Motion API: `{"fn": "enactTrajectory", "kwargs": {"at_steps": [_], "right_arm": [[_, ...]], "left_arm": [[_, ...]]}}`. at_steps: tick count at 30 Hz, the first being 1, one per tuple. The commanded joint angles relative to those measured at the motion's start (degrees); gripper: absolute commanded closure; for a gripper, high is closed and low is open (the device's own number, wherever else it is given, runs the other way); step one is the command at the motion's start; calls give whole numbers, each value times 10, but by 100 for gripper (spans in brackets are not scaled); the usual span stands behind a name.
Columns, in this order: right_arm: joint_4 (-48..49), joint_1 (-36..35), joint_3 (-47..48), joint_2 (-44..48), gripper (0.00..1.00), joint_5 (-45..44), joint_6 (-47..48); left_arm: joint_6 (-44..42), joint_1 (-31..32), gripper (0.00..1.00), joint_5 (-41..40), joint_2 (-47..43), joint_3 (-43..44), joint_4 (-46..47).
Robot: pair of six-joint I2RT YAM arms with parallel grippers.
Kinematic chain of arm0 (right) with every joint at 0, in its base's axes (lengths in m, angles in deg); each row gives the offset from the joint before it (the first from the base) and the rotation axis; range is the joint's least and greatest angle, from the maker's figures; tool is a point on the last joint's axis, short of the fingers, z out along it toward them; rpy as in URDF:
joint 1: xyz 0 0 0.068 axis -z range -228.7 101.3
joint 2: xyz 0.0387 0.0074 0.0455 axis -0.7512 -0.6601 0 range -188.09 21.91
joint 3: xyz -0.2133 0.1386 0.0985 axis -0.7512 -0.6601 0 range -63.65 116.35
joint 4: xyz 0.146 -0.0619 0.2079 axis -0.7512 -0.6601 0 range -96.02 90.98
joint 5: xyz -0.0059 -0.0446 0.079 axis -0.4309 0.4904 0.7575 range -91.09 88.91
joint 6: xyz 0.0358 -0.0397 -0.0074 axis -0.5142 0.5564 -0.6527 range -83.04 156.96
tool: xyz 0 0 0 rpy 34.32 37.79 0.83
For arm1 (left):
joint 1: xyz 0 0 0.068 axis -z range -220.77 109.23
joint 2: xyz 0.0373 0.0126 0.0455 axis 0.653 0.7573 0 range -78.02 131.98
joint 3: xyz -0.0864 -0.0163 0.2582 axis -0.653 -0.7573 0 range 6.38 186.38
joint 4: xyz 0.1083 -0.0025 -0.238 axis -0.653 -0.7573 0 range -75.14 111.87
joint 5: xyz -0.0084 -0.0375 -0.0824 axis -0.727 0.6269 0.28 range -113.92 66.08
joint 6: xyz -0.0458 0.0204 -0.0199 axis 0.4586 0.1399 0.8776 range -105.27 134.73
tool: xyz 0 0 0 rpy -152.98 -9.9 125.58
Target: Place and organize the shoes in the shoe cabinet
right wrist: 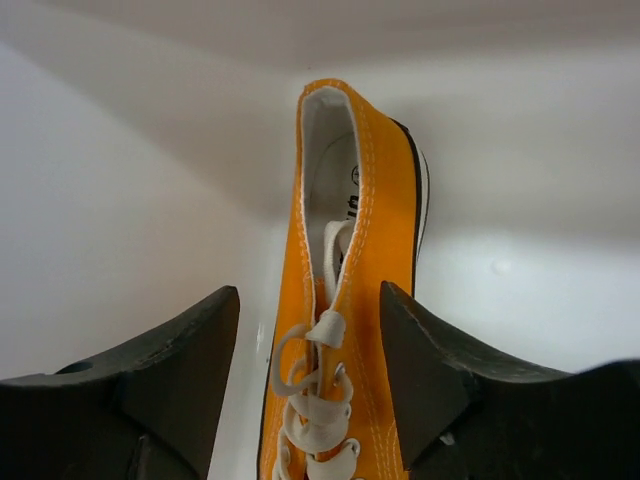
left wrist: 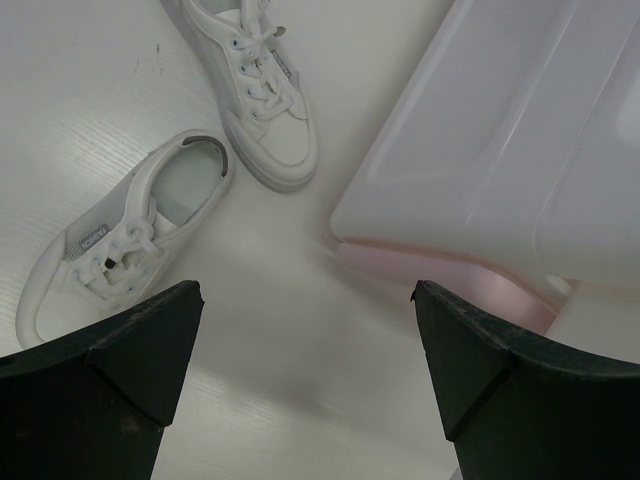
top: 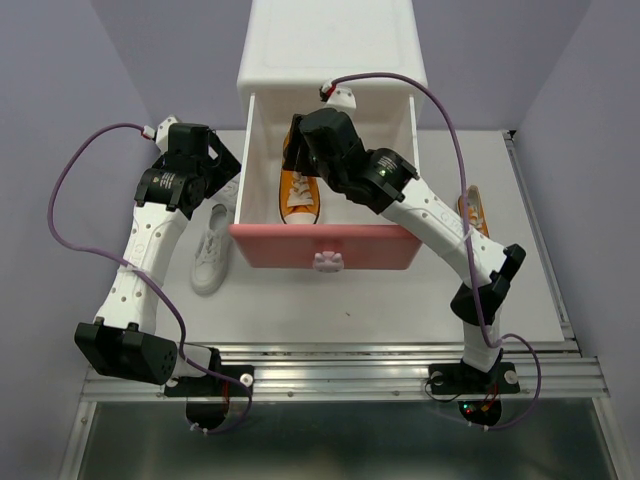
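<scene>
The white shoe cabinet point(top: 330, 40) stands at the back with a pink-fronted drawer point(top: 325, 245) pulled out. One orange shoe point(top: 300, 195) lies inside it, toe toward the front. My right gripper point(top: 298, 150) is down in the drawer, open, with its jaws either side of that orange shoe point(right wrist: 365, 260) near the laces. A narrow gap shows at the left finger point(right wrist: 200, 350). The second orange shoe point(top: 472, 210) lies on the table right of the drawer. Two white shoes point(left wrist: 265, 90) point(left wrist: 130, 230) lie left of the drawer. My left gripper point(left wrist: 305, 300) hangs open and empty above the table beside them.
The drawer's left corner point(left wrist: 440, 265) is close to the right of my left gripper. The right arm's cable point(top: 450, 130) loops over the drawer's right side. The table edge and a metal rail point(top: 340, 350) run along the front.
</scene>
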Motion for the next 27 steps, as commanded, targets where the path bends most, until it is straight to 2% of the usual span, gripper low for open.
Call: {"fn": "enactTrajectory", "kwargs": {"at_steps": [1, 5, 10, 13, 15, 20, 23, 27], "right_arm": [[78, 0, 10, 24, 24, -19, 25], [147, 0, -9, 51, 0, 18, 69], [253, 0, -62, 107, 0, 88, 137], [286, 0, -56, 119, 0, 112, 184], [293, 0, -22, 117, 0, 107, 211], [290, 8, 64, 84, 0, 12, 296], [290, 54, 86, 79, 0, -24, 275], [286, 182, 82, 97, 0, -3, 237]], "left_arm": [[-5, -2, 1, -15, -11, 9, 8], [-7, -2, 1, -14, -5, 17, 8], [-8, -2, 1, -16, -4, 26, 10], [-7, -2, 1, -18, -4, 28, 11], [-5, -2, 1, -18, -8, 27, 13], [5, -3, 1, -21, -14, 19, 21], [9, -2, 1, -19, -16, 13, 24], [13, -3, 1, -17, -24, -4, 29]]}}
